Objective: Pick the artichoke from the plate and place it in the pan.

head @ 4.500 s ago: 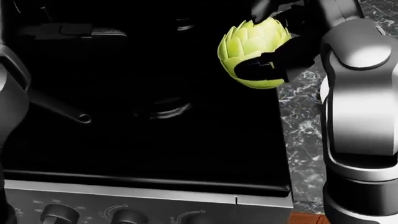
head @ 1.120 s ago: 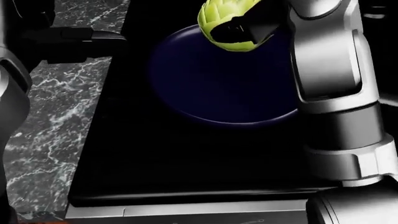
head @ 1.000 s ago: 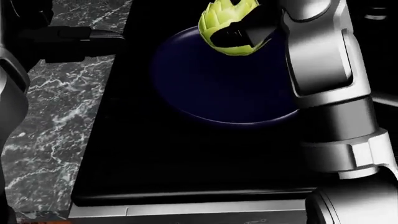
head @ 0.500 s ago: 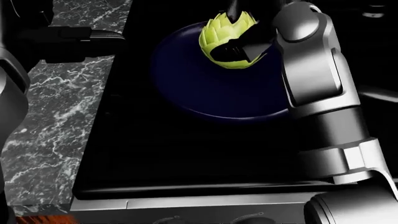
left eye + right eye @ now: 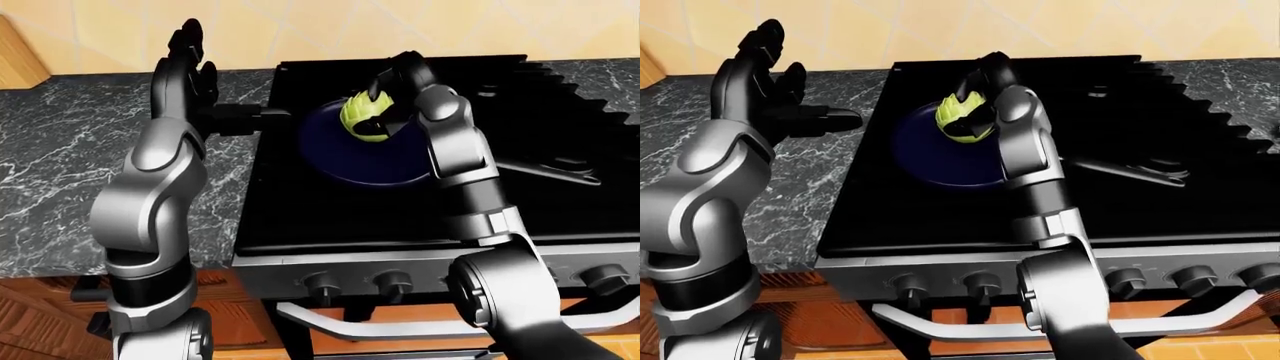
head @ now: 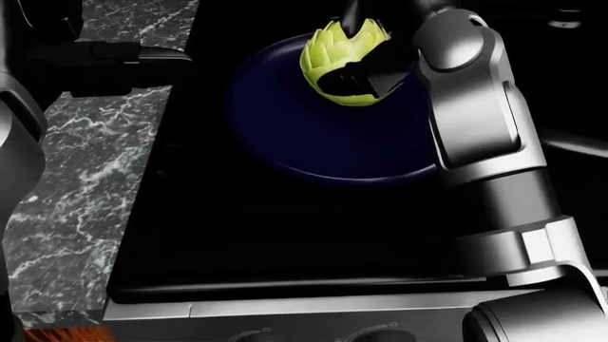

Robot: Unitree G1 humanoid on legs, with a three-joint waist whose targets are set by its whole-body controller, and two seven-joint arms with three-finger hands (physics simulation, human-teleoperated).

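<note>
The yellow-green artichoke (image 6: 334, 55) is in my right hand (image 6: 359, 63), whose black fingers (image 6: 366, 77) close round it. It is at the upper part of the dark blue plate (image 6: 313, 142), which lies on the left side of the black stove (image 5: 400, 210). I cannot tell whether the artichoke touches the plate. A black pan handle (image 5: 548, 171) shows to the right of my right arm; the pan's body is lost against the black stove. My left hand (image 5: 187, 60) is raised, open and empty, over the counter left of the stove.
Grey marble counter (image 5: 60, 157) runs on both sides of the stove. Stove knobs (image 5: 325, 283) and an oven handle (image 5: 970, 324) are at the lower edge of the eye views. A yellow tiled wall (image 5: 330, 30) stands behind.
The head view has shifted from the stove's right side with the pan handle to its left side with the plate. In the last second the right hand with the artichoke has hardly moved relative to the plate.
</note>
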